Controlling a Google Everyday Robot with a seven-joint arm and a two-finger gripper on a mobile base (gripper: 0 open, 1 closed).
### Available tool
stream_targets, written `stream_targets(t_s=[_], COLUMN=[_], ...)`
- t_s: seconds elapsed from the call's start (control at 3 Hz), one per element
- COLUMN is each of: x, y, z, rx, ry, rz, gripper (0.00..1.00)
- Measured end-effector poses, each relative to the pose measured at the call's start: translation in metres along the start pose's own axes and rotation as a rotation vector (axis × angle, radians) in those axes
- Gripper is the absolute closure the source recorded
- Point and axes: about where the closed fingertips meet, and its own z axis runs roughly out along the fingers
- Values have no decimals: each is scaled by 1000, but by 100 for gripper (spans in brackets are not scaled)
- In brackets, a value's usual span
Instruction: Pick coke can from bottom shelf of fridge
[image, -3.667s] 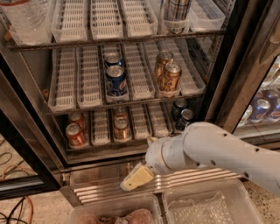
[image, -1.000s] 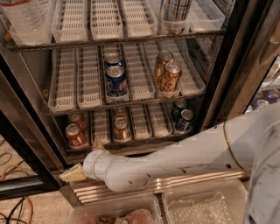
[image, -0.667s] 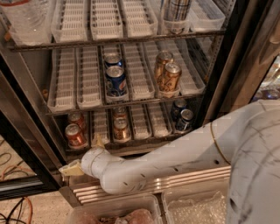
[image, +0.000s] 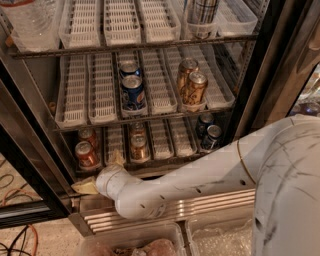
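Note:
The fridge stands open before me. On the left of its bottom shelf, a red coke can stands at the front of a lane, with a second red can behind it. My gripper reaches in from the right on the white arm and sits just below and in front of the front coke can. Its yellowish fingers are spread apart: one fingertip is low at the shelf's left edge, the other is up beside the can. It holds nothing.
Two gold-orange cans and two dark cans share the bottom shelf. The rack above holds blue Pepsi cans and gold cans. The ribbed steel base and plastic bins lie below. The dark door frame is at left.
The arm has swung from the fridge's lower middle to the lower left. In the last second the gripper rose slightly toward the red cans.

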Motion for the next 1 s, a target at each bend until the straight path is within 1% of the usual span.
stream_targets(t_s=[0.33, 0.67, 1.0], x=[9, 17, 17], y=[2, 2, 4], z=[8, 22, 40], rx=[-15, -25, -42], ry=[-3, -7, -25], rz=[24, 8, -22], gripper=[0, 0, 0])
